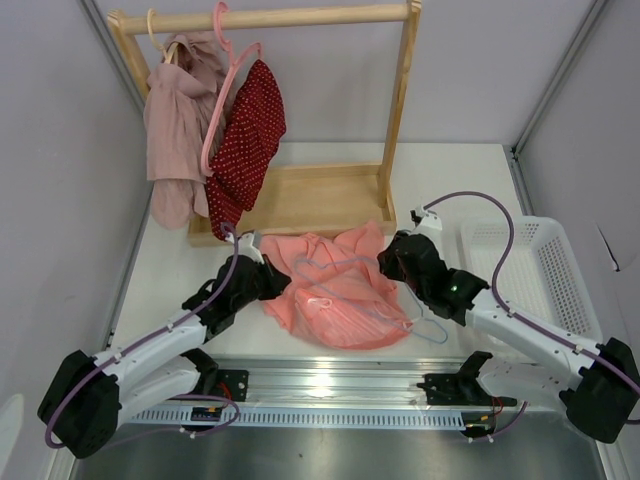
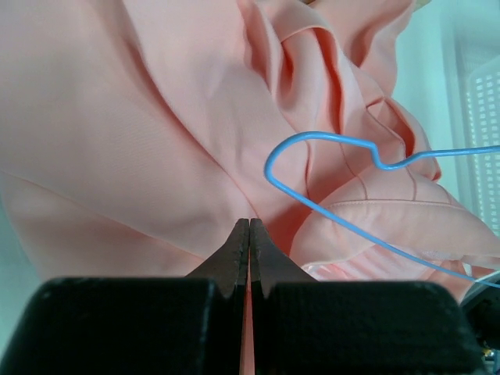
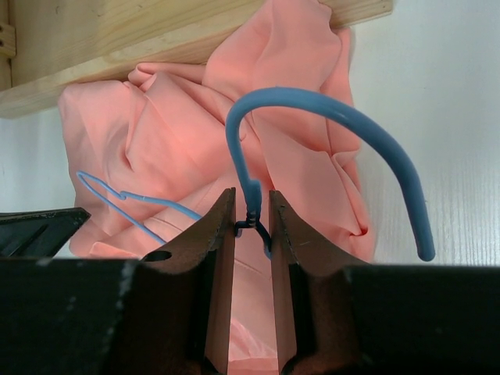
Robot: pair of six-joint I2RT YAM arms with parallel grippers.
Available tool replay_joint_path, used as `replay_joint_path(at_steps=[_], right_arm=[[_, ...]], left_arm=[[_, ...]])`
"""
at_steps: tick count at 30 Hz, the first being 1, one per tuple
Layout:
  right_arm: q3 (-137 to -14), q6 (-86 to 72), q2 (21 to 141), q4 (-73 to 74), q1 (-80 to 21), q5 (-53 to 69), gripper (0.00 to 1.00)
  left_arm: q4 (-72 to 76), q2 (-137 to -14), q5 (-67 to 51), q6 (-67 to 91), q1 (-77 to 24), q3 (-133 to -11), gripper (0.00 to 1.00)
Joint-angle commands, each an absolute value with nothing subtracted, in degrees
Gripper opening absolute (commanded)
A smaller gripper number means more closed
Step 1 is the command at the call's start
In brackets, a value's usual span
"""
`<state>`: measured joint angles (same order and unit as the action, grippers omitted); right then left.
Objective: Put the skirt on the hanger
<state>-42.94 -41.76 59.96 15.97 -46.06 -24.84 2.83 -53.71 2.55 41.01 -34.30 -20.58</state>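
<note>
Step in hand, as I judge it: getting the skirt's waist onto the hanger, with only the right arm holding one of the two.

Position: the skirt (image 1: 335, 295) lies crumpled mid-surface (image 1: 455, 190), towards the near edge, its far side touching the base of the wooden rack (image 1: 300, 200). The hanger (image 3: 291, 97) lies across the top of it, hook towards the right edge.

How to do it well (judgement):
- Keep the right grip low on the twisted neck so the wire cannot swivel.
- Left side should lift one layer of the waistband only. The fabric is thin and bunched, so a double layer is easy to catch.
- Feed the near shoulder of the wire into the opening and avoid dragging the cloth over it. The loop end could snag a fold.
- Move slowly, because soft cloth slides off bare wire.

Hands:
- Right hand (image 3: 251, 197): narrow gap, the hanger's neck between the fingers (image 3: 219, 242), the hook arching above and past them. Contact looks firm on one side; I take it as gripped.
- Left hand (image 2: 249, 225): closed tip to tip at the skirt's left edge, a thin pink sliver between the fingers. I read this as the skirt showing from below, with nothing pinched.
</note>
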Motion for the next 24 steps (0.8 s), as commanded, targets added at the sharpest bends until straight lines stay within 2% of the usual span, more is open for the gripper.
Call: replay_joint_path(at_steps=[1, 5, 6, 8, 9, 13, 15, 18, 24], right_arm=[[-44.8, -41.0, 61.4, 16.0, -46.2, -25.1, 0.0], [-47.5, -41.6, 64.7, 17.4, -46.2, -25.7, 0.0], [-47.8, -41.6, 65.0, 17.3, -46.2, -25.8, 0.0], [-48.4, -42.0, 65.6, 17.5, -46.3, -26.4, 0.0], [-48.7, -42.2, 65.7, 17.8, -46.2, -26.9, 0.0], [-50.7, -42.7, 67.3, 18.2, -45.8, -27.4, 0.0], [-52.4, -43.3, 69.0, 19.2, -45.9, -27.5, 0.0], [-53.3, -44.3, 70.7, 19.5, -46.1, -28.2, 0.0], [-54.9, -44.1, 73.6, 19.9, -45.4, -28.0, 0.0]], left_arm=[[5.4, -50.5, -0.2, 39.2, -33.9, -20.7, 0.0], [0.7, -48.0, -7.0, 30.5, -34.7, -24.8, 0.0], [-1.3, -47.5, -6.9, 29.2, -35.4, -25.6, 0.09], [-6.8, -46.4, -6.2, 24.9, -38.1, -29.3, 0.2], [-8.5, -46.2, -3.5, 24.0, -41.4, -30.2, 0.3], [-12.8, -49.7, 3.9, 22.2, -50.9, -35.8, 0.44], [-12.6, -52.3, 7.2, 22.1, -55.7, -37.3, 0.48], [-11.1, -58.0, 10.2, 22.6, -57.9, -38.7, 0.52], [-7.5, -67.2, 10.1, 22.0, -58.4, -38.8, 0.55]])
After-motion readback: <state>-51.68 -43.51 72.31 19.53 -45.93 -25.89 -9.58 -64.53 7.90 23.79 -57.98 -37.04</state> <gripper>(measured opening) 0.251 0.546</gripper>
